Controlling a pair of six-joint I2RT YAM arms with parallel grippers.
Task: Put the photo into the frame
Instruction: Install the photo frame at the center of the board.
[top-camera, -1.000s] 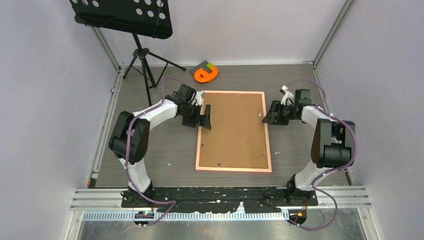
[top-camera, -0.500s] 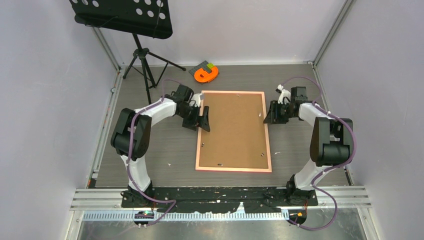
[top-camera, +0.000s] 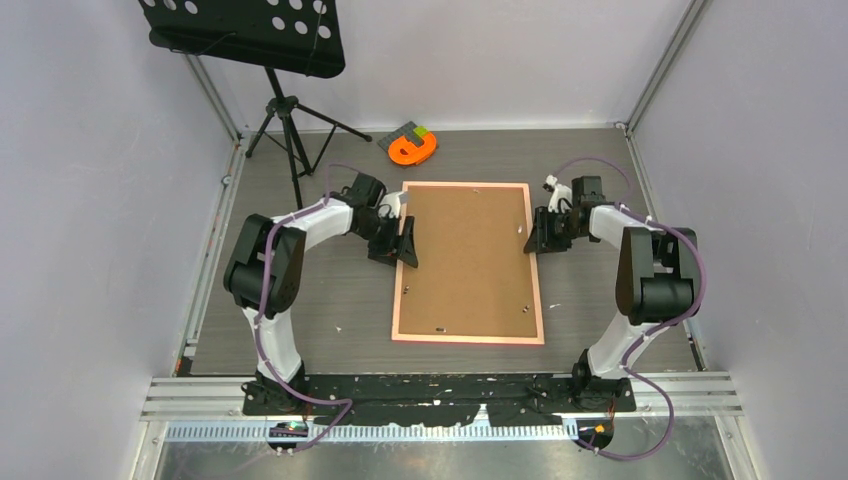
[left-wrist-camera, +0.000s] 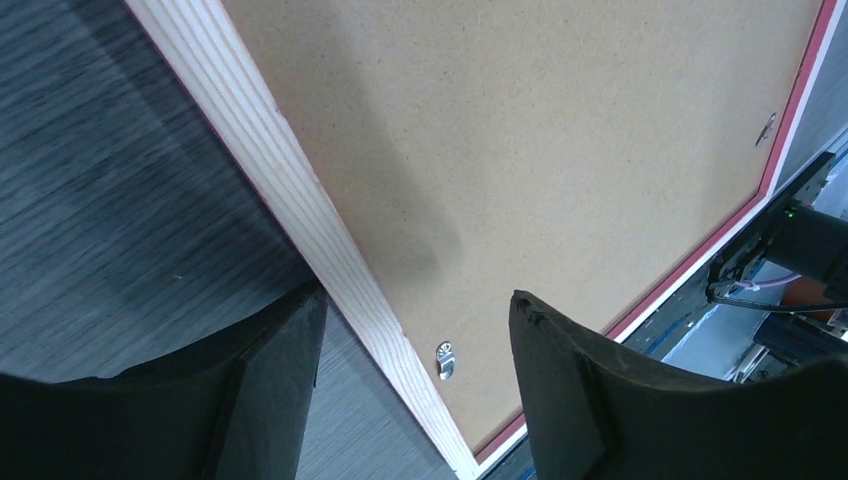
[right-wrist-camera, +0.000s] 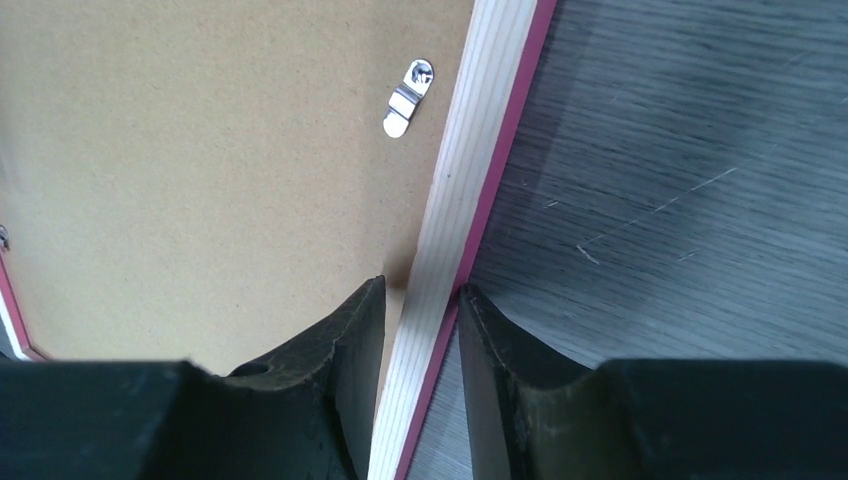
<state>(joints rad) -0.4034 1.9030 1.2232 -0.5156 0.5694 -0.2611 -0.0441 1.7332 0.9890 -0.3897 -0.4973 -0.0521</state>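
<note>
The frame lies flat, back up, on the grey table, its salmon-pink border around a brown backing board. The photo is out of view. My left gripper is open and straddles the left rail: one finger is outside it, the other over the board near a metal turn clip. In the left wrist view the left gripper has a wide gap. My right gripper is closing on the right rail. In the right wrist view, the right gripper has a finger on each side of the rail.
An orange tape-like object lies beyond the frame's far left corner. A black music stand stands at the back left. Pale walls enclose the table on three sides. Another turn clip sits on the board near the right rail.
My right gripper has slid in over the frame's right rail and its jaws have narrowed onto it. The left jaws have narrowed a little around the left rail.
</note>
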